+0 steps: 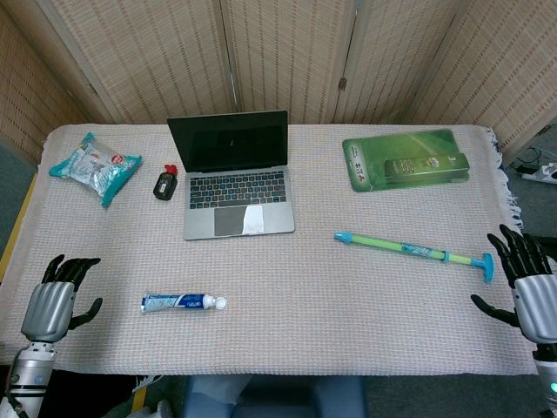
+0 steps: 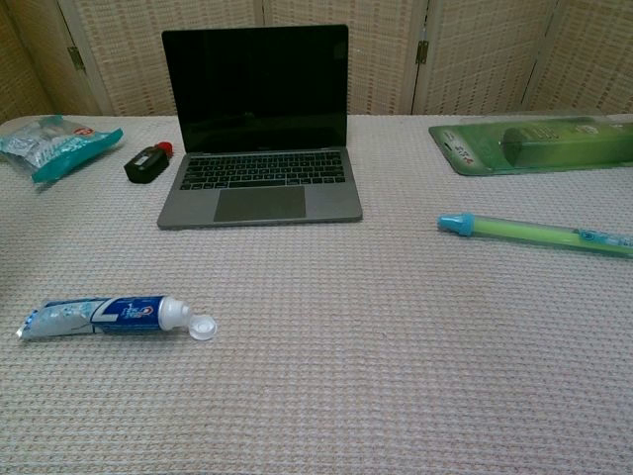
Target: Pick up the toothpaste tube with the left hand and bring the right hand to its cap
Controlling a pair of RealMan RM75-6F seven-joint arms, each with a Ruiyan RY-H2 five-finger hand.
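A blue and white toothpaste tube [image 1: 178, 302] [image 2: 97, 317] lies flat on the table cloth near the front left, its white flip cap [image 1: 220, 303] [image 2: 201, 326] pointing right and standing open. My left hand [image 1: 54, 305] hovers at the table's front left corner, well left of the tube, fingers spread and holding nothing. At the front right edge is my right hand [image 1: 525, 283], also with fingers apart and nothing in it, far from the cap. Neither hand appears in the chest view.
An open laptop [image 1: 235, 178] [image 2: 259, 129] stands at the back centre. A green and blue water squirter [image 1: 413, 250] [image 2: 539, 233] lies right of centre. A green package [image 1: 407, 158] sits back right; a snack bag [image 1: 94, 165] and small black device [image 1: 164, 184] sit back left.
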